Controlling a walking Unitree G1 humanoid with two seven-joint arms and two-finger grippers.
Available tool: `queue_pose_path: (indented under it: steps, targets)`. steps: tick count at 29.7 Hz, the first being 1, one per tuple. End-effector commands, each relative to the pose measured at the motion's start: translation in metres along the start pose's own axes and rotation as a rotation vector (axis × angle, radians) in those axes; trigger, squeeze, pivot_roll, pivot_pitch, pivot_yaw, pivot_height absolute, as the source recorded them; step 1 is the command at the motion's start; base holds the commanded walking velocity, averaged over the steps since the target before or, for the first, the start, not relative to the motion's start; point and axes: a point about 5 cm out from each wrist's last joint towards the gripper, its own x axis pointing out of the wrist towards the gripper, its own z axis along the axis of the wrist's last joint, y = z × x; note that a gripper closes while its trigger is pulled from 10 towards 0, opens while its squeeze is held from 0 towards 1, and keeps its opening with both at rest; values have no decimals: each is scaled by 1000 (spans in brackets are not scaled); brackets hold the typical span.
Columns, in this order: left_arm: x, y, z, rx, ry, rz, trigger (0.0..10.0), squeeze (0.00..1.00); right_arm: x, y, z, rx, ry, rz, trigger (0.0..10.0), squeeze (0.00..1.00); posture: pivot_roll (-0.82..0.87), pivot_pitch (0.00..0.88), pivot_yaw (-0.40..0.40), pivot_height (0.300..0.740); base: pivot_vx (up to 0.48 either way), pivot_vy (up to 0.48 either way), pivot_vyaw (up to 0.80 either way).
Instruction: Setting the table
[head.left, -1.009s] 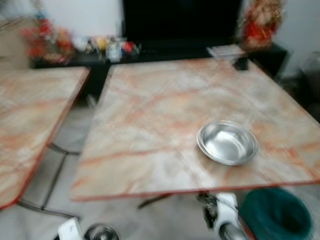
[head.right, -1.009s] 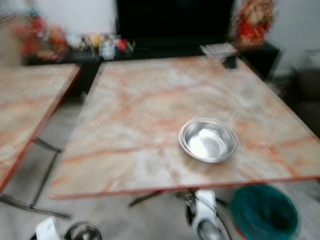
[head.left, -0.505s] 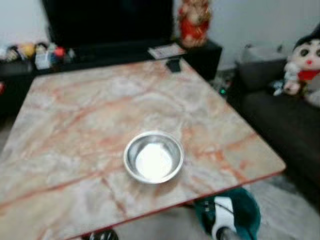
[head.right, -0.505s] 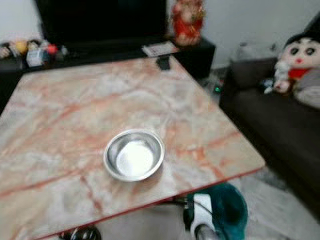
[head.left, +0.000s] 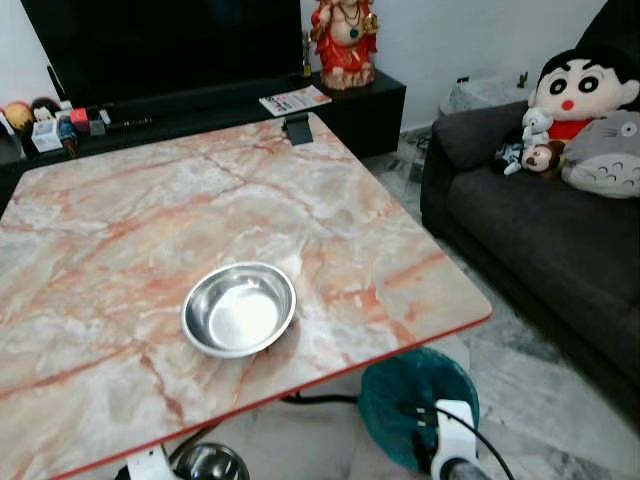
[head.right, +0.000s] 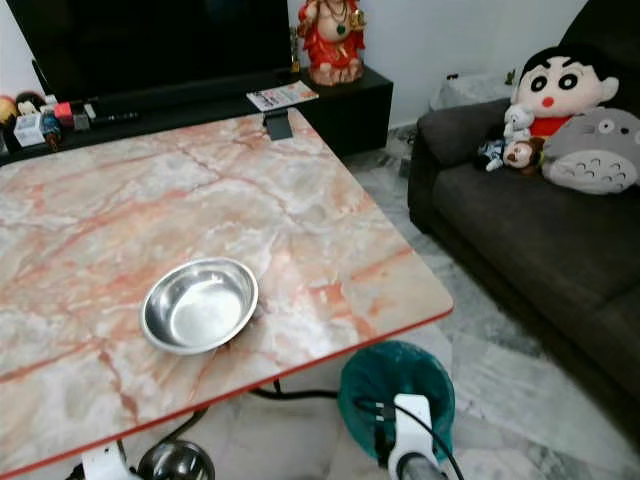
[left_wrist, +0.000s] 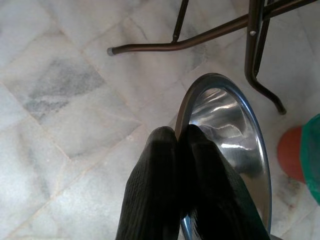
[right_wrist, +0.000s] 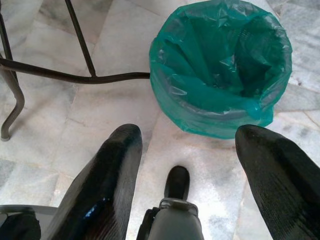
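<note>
A home living room. A dark grey sofa (head.left: 540, 215) along the right edge of the frame holds cartoon plush toys (head.left: 578, 95). At the top, a large black television (head.left: 165, 40) stands on a low black cabinet (head.left: 350, 100) beside a red seated figurine (head.left: 343, 40). A marble-patterned surface (head.left: 150, 220) fills the centre, over a pale marble-tiled floor (head.left: 520, 370) with a green-lined wastebasket (head.left: 395, 400) at the lower right.

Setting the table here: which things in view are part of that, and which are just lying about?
Part of the job:
steel bowl on the table
second steel bowl, rim pinched in the left gripper
marble table

Lying about:
green-lined bin
plush toys
red statue
</note>
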Motion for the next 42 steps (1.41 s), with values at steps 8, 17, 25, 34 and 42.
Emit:
queue_pose_path:
  steps: [8, 17, 25, 34, 42]
  targets:
    - [0, 2, 3, 55, -8, 8, 10000, 0, 0, -2, 4, -21, -17, -17, 10000, 0, 13, 24, 53, 723, 0, -39, 0]
    - [0, 1, 3, 57, -5, 10, 10000, 0, 0, -4, 4, -18, -18, -31, 10000, 0, 15, 23, 51, 723, 0, -480, 0]
    - [1, 1, 3, 48, -6, 15, 10000, 0, 1, -4, 6, -43, -25, -28, 10000, 0, 14, 24, 51, 723, 0, -360, 0]
    - [1, -2, 7, 8, -31, 17, 10000, 0, 0, -4, 1, -61, -9, -26, 10000, 0, 17, 26, 44, 723, 0, 0, 711]
    - [2, -10, 14, -17, -95, -3, 10000, 0, 1, -6, 7, -49, -23, -23, 10000, 0, 19, 23, 28, 723, 0, 0, 700]
